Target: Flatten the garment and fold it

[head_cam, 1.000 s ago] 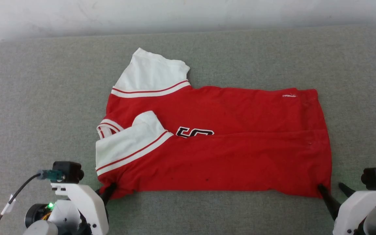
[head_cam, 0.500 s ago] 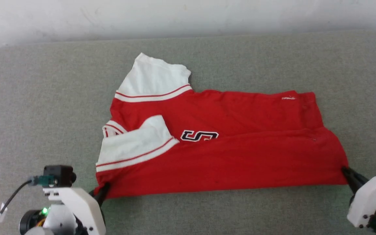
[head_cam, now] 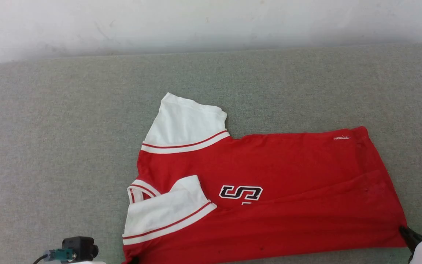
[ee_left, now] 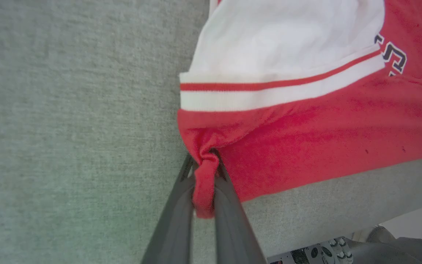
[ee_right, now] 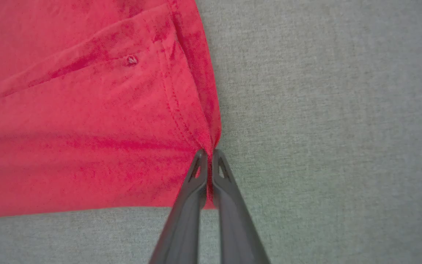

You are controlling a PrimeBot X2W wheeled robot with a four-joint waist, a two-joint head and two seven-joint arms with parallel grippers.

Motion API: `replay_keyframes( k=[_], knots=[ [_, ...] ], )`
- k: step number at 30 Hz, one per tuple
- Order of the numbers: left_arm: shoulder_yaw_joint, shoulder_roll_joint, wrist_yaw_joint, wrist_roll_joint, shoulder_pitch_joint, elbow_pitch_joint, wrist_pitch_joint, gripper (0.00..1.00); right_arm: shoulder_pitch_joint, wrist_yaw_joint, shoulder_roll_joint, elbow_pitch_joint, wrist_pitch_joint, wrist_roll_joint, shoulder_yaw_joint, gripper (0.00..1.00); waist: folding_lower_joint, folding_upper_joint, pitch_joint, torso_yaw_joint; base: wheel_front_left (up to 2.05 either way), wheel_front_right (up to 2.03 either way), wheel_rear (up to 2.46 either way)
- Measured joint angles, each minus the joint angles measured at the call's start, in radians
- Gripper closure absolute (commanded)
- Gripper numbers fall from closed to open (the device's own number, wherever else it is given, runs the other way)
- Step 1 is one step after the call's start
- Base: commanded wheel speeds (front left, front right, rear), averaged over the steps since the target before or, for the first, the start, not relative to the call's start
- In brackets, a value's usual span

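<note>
The red garment [head_cam: 269, 205] lies sideways on the grey surface, folded lengthwise, with one white sleeve [head_cam: 185, 126] pointing away from me and the other sleeve [head_cam: 163, 216] folded over the chest beside the black-and-white lettering [head_cam: 240, 192]. My left gripper [ee_left: 205, 165] is shut on a bunched red corner [ee_left: 203, 187] of the garment just below the striped sleeve trim [ee_left: 269, 86]. My right gripper [ee_right: 208, 156] is shut on the garment's hem corner [ee_right: 196, 121]; its dark finger [head_cam: 408, 234] shows at the garment's near right corner in the head view.
The grey fabric surface [head_cam: 68, 146] stretches wide on all sides of the garment, and a pale wall [head_cam: 196, 22] rises behind its far edge. My left wrist camera block [head_cam: 77, 249] sits at the bottom left of the head view.
The head camera has tilted, so the picture has shifted down. Both grippers, shut on the near corners, have drawn the near edge toward me and spread it wider; more lettering shows.
</note>
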Motion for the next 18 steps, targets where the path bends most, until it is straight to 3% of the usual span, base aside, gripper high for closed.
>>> replay_keyframes(
  k=[2,3,5,6,7,13,18],
  knots=[
    [-0.002,-0.011,0.001,0.0,-0.001,0.013,-0.014,1.0,0.002,0.0,0.007,0.011,-0.004,0.0,0.002,1.0,0.0,0.0,0.001,0.003,0.0,0.0,0.0],
    [-0.002,-0.019,0.001,0.0,-0.003,0.023,-0.025,0.71,0.002,0.0,0.011,0.016,-0.012,0.0,0.003,1.0,0.0,0.0,0.002,0.005,0.0,0.0,0.0],
    [-0.005,-0.032,-0.008,0.0,-0.009,0.045,-0.044,0.34,0.001,0.0,0.018,0.027,-0.024,0.0,0.008,1.0,0.0,0.0,0.002,0.008,0.0,0.0,0.0],
    [-0.005,-0.04,-0.013,0.0,-0.014,0.055,-0.053,0.0,0.001,0.0,0.021,0.031,-0.033,0.0,0.012,0.66,0.0,0.0,0.002,0.009,0.0,0.0,0.0],
    [-0.005,-0.048,-0.018,0.0,-0.018,0.063,-0.063,0.0,-0.001,0.0,0.026,0.033,-0.046,0.0,0.014,0.0,-0.0001,0.0,0.001,0.01,0.0,0.0,0.0],
    [0.018,-0.07,-0.045,-0.036,-0.042,0.063,-0.095,0.0,-0.014,-0.001,0.017,-0.01,-0.073,0.036,0.052,0.0,0.0,0.0,-0.002,0.012,0.0,0.0,0.0],
    [0.109,-0.057,-0.053,-0.076,-0.042,-0.023,-0.151,0.0,-0.049,-0.001,-0.006,-0.106,-0.137,0.05,0.059,0.0,0.0001,0.0,0.001,0.003,0.0,0.0,0.0]
  ],
)
